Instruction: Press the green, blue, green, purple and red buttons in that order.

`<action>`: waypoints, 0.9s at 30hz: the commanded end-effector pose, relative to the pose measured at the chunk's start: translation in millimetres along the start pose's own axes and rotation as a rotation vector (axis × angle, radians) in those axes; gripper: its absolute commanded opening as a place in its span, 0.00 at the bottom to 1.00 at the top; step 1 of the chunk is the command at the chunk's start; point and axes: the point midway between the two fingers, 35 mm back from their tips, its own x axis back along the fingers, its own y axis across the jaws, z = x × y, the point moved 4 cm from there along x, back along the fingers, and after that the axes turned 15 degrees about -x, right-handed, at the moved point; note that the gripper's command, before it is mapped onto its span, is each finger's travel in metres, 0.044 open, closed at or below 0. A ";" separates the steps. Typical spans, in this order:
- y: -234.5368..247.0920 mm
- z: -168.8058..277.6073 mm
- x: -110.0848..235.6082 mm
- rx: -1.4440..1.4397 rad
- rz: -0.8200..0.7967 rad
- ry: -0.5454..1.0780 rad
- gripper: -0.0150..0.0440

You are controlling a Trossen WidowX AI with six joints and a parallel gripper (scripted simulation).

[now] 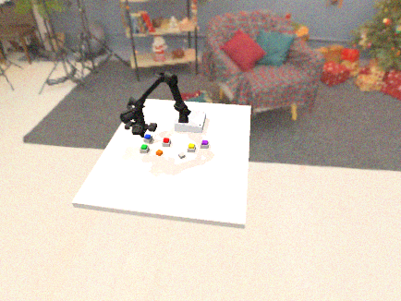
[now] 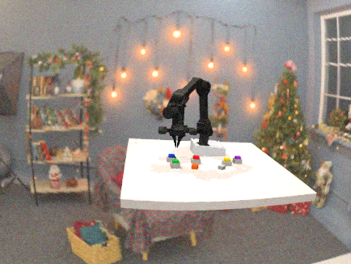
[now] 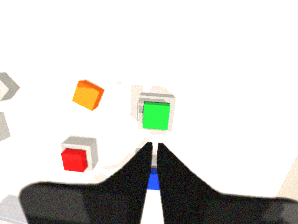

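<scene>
my gripper (image 1: 143,133) (image 2: 177,146) (image 3: 154,147) is almost fully closed, and it has hold of nothing. it points down and hangs above the table (image 1: 162,194) (image 2: 218,198), near the blue button (image 1: 148,137) (image 2: 171,156) (image 3: 153,180). in the wrist view its fingers cover part of this button. the green button (image 1: 144,148) (image 2: 175,162) (image 3: 156,116) is beside the blue one, and the red button (image 1: 166,141) (image 2: 196,159) (image 3: 75,160) is near both. the purple button (image 1: 204,143) (image 2: 238,157) is well apart from them, beside the yellow button (image 1: 191,147) (image 2: 227,160). between the green and yellow ones i see an orange block (image 1: 159,152) (image 2: 195,166) (image 3: 87,95) and a grey block (image 1: 181,155) (image 2: 222,167).
</scene>
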 end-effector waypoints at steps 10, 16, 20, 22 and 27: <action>110.5 2.1 25.4 0.005 0.006 -0.015 0.29; 200.6 35.0 26.1 0.005 0.002 -0.015 0.29; 250.1 69.9 25.9 0.005 -0.004 -0.014 0.29; 270.9 90.3 25.6 0.005 -0.008 -0.013 0.29; 310.9 147.4 24.6 0.004 -0.018 -0.007 0.29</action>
